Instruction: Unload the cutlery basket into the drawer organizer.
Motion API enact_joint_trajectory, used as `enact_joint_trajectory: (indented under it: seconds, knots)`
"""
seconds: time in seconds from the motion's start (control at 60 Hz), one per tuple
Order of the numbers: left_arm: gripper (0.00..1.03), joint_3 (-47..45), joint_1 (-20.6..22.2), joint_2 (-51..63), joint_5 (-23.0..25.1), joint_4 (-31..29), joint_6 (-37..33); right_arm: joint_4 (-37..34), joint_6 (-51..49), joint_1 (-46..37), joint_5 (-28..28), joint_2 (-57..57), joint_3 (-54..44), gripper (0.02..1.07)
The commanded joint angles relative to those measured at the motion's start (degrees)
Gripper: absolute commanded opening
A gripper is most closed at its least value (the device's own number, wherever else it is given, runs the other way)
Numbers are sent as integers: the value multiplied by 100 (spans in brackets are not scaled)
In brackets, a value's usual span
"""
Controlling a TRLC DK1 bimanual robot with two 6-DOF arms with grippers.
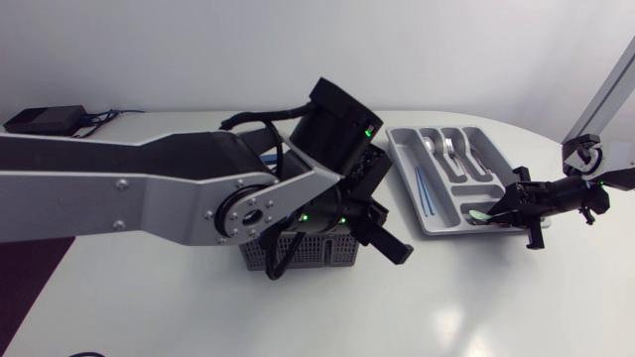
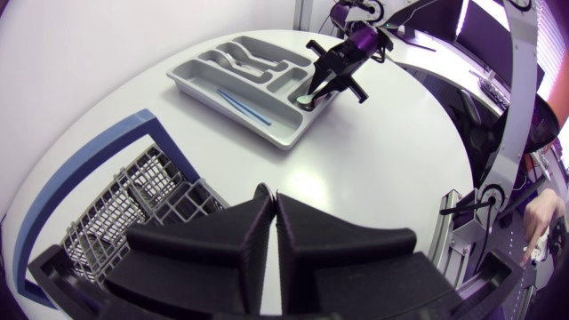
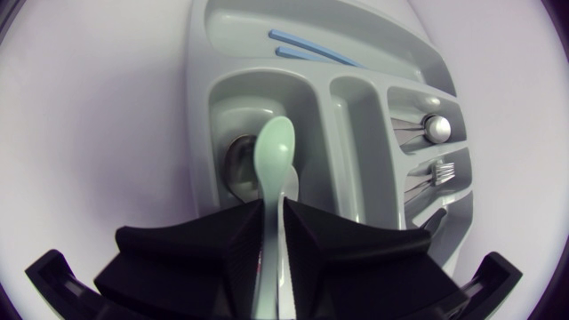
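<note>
Green spoon (image 3: 271, 160) is pinched by the handle between my right gripper's (image 3: 272, 222) fingers. Its bowl sticks out ahead over the organizer's (image 3: 197, 107) nearest compartment. A metal spoon (image 3: 236, 164) lies in that compartment, under the green one; can't tell whether they touch. Other compartments hold blue sticks (image 3: 311, 52) in the long one, plus a small spoon (image 3: 436, 127) and a fork (image 3: 442, 169) side by side. Basket (image 1: 298, 253) sits on the table (image 1: 496, 297) apart from the organizer, partly hidden under my left arm (image 1: 149, 183). Left gripper (image 2: 273, 200) is just beside the basket, fingers pressed together with nothing between them.
</note>
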State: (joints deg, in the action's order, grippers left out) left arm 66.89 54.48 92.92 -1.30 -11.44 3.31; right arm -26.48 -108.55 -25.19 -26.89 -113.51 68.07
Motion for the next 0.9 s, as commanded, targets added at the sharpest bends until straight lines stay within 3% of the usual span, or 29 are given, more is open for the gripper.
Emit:
enact_joint_trajectory:
  seconds: [0.0,0.133,0.483,0.883]
  knots:
    - [10,-133,-69,-169,86,116,170,38,-228,58,35,233,-224,48]
    - [10,-177,-157,-240,262,133,223,-200,-289,5,9,365,-110,56]
    - [10,-212,-236,-679,411,98,267,-534,-333,-373,-747,1516,-251,61]
    - [10,-150,-798,-925,1440,-86,548,-780,-342,-408,-1327,2712,-1174,62]
